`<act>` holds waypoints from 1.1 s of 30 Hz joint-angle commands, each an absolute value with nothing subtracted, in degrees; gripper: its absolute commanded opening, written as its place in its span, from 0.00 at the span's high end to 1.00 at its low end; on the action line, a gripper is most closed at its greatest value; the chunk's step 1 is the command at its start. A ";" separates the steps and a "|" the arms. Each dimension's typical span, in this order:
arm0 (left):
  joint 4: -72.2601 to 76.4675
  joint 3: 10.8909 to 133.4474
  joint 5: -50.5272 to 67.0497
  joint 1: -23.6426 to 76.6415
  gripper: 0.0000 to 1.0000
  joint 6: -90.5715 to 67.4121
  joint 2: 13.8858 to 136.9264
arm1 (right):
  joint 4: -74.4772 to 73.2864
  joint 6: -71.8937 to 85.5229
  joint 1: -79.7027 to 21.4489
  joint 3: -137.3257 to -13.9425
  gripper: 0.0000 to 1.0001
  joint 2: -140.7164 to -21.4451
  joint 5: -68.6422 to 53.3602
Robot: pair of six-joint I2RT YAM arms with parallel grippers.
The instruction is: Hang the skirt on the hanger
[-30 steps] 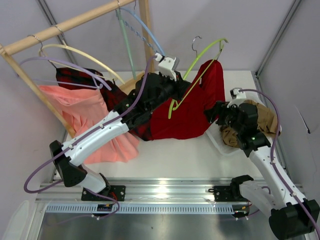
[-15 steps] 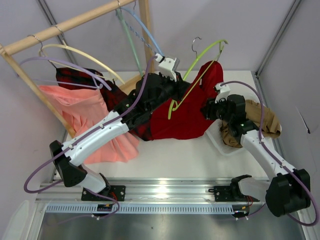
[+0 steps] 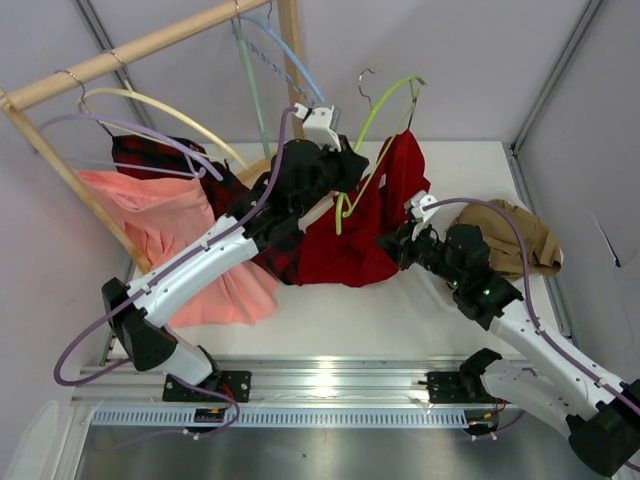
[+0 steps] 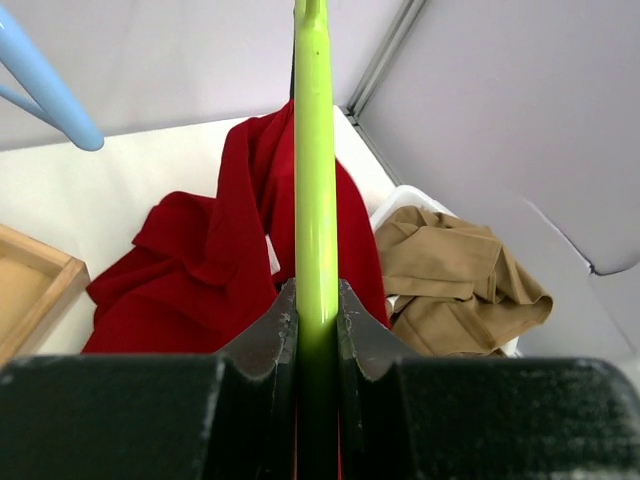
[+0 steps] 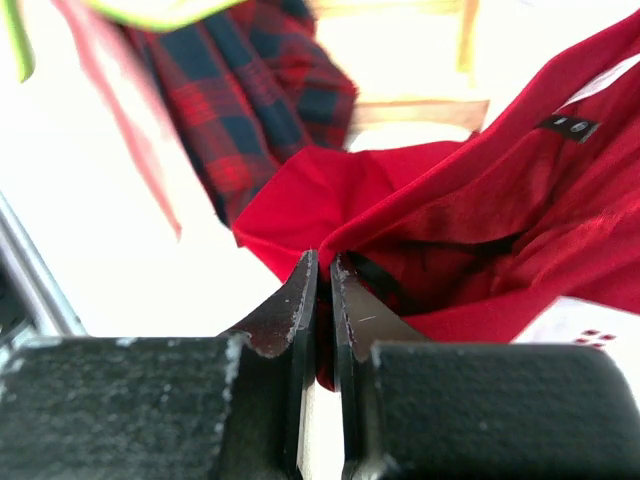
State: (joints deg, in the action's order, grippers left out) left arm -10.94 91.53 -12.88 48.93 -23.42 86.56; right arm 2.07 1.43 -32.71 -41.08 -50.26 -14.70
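Observation:
The lime-green hanger (image 3: 372, 125) with its silver hook (image 3: 365, 85) is held up above the table. My left gripper (image 3: 340, 172) is shut on the hanger's shoulder arm. The deep-red skirt (image 3: 360, 230) hangs partly over the hanger and spreads onto the table below it (image 4: 180, 270). My right gripper (image 3: 392, 243) is at the skirt's right lower edge, its jaws shut with a fold of the red fabric (image 5: 400, 230) pinched between them.
A wooden rack (image 3: 150, 45) at the back left carries a light-blue hanger (image 3: 290, 65), a cream hanger (image 3: 170, 110), a plaid skirt (image 3: 185, 165) and a salmon-pink skirt (image 3: 170, 230). A tan garment (image 3: 520, 235) lies in a white bin at the right.
My right gripper has moved left from beside the bin to the skirt's edge and closed on the fabric. My left gripper has shifted the hanger slightly left and up.

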 commanded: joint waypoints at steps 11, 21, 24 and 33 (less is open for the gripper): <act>11.76 80.71 -12.92 49.48 1.00 -30.77 83.59 | -5.96 5.97 -43.85 -33.49 0.97 -47.11 -10.99; 20.21 71.55 -11.43 51.59 1.00 -25.41 80.16 | -15.28 15.55 -43.42 -37.08 0.42 -37.62 4.90; 20.21 70.67 -11.25 51.86 1.00 -24.70 79.28 | -19.77 20.21 -40.00 -41.12 0.37 -36.48 9.66; 20.83 69.08 -9.75 52.12 1.00 -23.82 77.43 | -21.01 30.40 -26.37 -48.60 0.31 -43.15 2.13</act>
State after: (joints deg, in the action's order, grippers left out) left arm 12.10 68.66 -10.35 51.83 -25.43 80.90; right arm -20.82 25.58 -28.34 -46.54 -40.97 5.43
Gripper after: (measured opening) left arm 0.177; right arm 0.688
